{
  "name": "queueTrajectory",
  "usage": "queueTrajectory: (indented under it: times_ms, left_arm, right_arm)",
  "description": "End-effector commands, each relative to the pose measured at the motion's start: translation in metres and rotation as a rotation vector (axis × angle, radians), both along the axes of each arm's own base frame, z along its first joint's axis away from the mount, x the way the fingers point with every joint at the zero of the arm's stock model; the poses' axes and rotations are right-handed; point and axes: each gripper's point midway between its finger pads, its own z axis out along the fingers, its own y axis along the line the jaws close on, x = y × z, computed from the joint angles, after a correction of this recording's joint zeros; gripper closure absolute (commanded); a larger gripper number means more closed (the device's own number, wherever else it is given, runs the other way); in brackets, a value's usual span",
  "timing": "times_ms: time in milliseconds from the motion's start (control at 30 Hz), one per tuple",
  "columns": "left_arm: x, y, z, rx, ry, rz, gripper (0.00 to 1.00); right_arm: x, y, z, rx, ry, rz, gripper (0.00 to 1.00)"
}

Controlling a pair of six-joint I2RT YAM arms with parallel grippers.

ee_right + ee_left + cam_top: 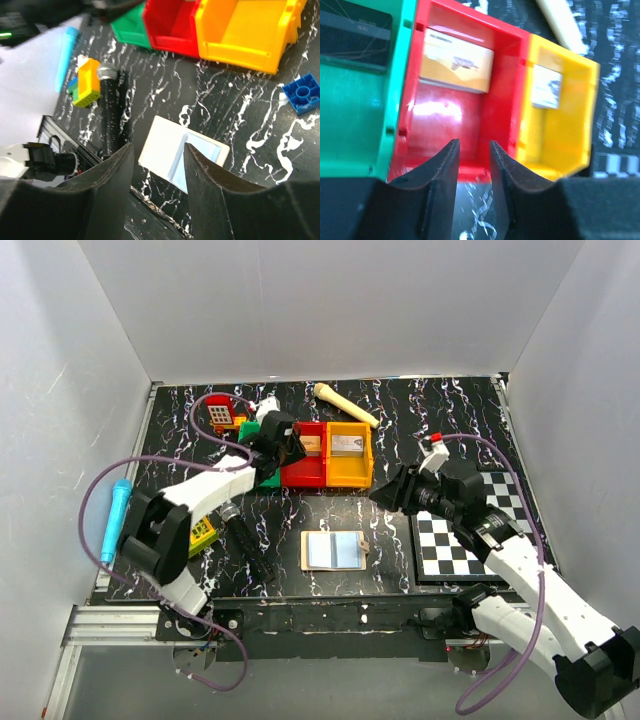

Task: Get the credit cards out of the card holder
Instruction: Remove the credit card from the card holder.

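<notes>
card holder (333,551) lies open on table (420,410), nr front edge, btwn the arms. left hand (472,145) at red bin (445,110), jaws slightly apart, empty. right hand (157,147) near card holder, released, empty.

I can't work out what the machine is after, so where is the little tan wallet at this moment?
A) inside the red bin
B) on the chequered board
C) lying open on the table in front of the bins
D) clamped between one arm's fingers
C: the card holder lies opened flat on the table, on the near side of the red bin and yellow bin, with its pale lining facing up.
</notes>
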Motion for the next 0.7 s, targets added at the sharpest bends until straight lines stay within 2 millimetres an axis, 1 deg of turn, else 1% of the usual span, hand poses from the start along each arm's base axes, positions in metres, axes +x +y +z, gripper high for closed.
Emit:
queueTrajectory:
  times_ms: [0, 33, 67, 133, 167, 200, 233, 267, 300, 367, 467, 500, 600, 667]
  left_arm:
    - [-0.043, -0.008, 0.069, -0.028, -0.155, -0.04, 0.67]
    - [-0.056, -0.008, 0.07, -0.009, -0.155, -0.054, 0.64]
    - [-0.069, -0.005, 0.077, -0.003, -0.171, -0.055, 0.61]
    - [-0.095, -0.003, 0.077, -0.031, -0.182, -0.079, 0.51]
    - [-0.106, 0.004, 0.075, -0.054, -0.196, -0.066, 0.4]
    - [-0.119, 0.017, 0.062, -0.093, -0.18, -0.012, 0.24]
    - [-0.126, 0.03, 0.059, -0.166, -0.168, 0.083, 0.02]
    - [-0.139, 0.045, 0.043, -0.208, -0.142, 0.139, 0.02]
    - [-0.146, 0.05, 0.043, -0.263, -0.149, 0.155, 0.02]
    - [-0.162, 0.053, 0.044, -0.319, -0.173, 0.108, 0.02]
    - [-0.183, 0.048, 0.043, -0.36, -0.157, 0.012, 0.02]
    - [-0.189, 0.045, 0.041, -0.37, -0.143, -0.021, 0.02]
    - [-0.199, 0.04, 0.03, -0.374, -0.092, -0.06, 0.02]
    - [-0.204, 0.035, 0.024, -0.379, -0.055, -0.083, 0.03]
  right_arm:
    - [-0.004, -0.001, -0.03, -0.133, 0.082, 0.043, 0.46]
    - [-0.009, -0.002, -0.04, -0.183, 0.116, 0.056, 0.46]
    - [-0.011, -0.003, -0.049, -0.236, 0.139, 0.061, 0.45]
    - [-0.021, -0.003, -0.064, -0.327, 0.166, 0.076, 0.38]
    - [-0.027, -0.001, -0.069, -0.363, 0.164, 0.097, 0.32]
    - [-0.032, 0.001, -0.072, -0.399, 0.16, 0.11, 0.31]
    - [-0.033, 0.0, -0.076, -0.446, 0.149, 0.1, 0.19]
    - [-0.037, 0.001, -0.079, -0.483, 0.146, 0.105, 0.18]
    - [-0.039, 0.001, -0.083, -0.519, 0.148, 0.103, 0.18]
    - [-0.042, 0.002, -0.093, -0.591, 0.15, 0.105, 0.18]
    - [-0.043, 0.0, -0.112, -0.677, 0.18, 0.097, 0.18]
    - [-0.043, 0.0, -0.118, -0.701, 0.193, 0.098, 0.2]
    - [-0.04, 0.001, -0.133, -0.74, 0.225, 0.093, 0.23]
    - [-0.039, 0.004, -0.138, -0.756, 0.239, 0.096, 0.26]
